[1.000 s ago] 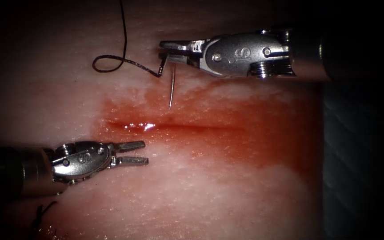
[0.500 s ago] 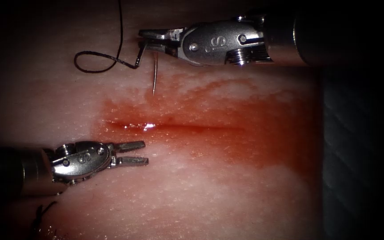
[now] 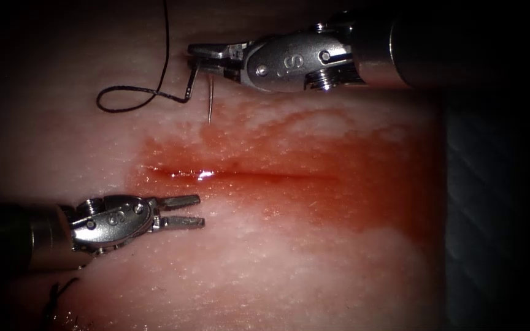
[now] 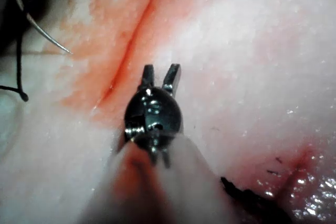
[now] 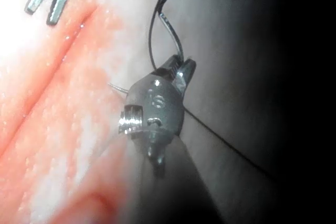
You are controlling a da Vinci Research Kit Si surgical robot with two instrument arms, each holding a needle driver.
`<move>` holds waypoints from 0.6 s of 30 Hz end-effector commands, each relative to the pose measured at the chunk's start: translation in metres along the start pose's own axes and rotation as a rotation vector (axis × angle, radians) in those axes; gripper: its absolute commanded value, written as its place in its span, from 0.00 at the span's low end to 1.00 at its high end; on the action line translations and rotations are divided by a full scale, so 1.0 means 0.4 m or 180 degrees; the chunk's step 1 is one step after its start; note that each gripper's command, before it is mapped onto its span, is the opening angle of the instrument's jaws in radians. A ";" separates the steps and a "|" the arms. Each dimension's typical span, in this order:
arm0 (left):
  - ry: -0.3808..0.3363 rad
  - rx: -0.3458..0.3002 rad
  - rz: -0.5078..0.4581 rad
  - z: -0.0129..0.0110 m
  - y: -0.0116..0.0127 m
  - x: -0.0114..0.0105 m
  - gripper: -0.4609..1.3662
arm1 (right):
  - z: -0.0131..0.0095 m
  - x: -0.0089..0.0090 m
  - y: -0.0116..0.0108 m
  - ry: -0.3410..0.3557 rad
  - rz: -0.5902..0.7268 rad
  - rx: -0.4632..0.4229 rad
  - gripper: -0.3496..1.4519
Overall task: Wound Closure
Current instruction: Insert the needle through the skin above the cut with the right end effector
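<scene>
A pale slab of tissue (image 3: 314,270) lay under the scope, its middle stained with red fluid (image 3: 338,178) around a cut (image 3: 246,175) that ran across the endoscope view from left to right. The needle (image 3: 210,101) was held above the cut's far edge, clear of the tissue, its long axis running roughly up and down the endoscope view and its sharp tip pointed down toward the cut without touching it. It was gripped near its thread end by the right tool (image 3: 200,56), whose jaws were pressed together on it. From that end the dark thread (image 3: 127,101) was seen to curl in a loop hanging in the air left of the needle, then to rise out of the top of the view. Nothing lay between the needle tip and the cut. The right tool's shaft reached in level from the right. The left tool (image 3: 182,210) was held on the near side of the cut, beside its left end, its jaws spread and holding nothing, pointed rightward. Dark cut ends of thread (image 3: 56,294) were seen near its shaft.
</scene>
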 end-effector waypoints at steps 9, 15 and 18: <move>0.0001 -0.0003 0.0000 0.0000 0.0000 0.0000 0.32 | 0.0017 0.0029 -0.0008 0.0032 0.0003 -0.0051 0.00; 0.0001 -0.0002 0.0000 0.0001 0.0000 0.0000 0.31 | 0.0022 0.0044 -0.0010 0.0036 0.0026 -0.0062 0.00; 0.0001 -0.0003 0.0000 0.0000 0.0001 0.0000 0.31 | 0.0023 0.0047 -0.0012 0.0036 0.0027 -0.0063 0.00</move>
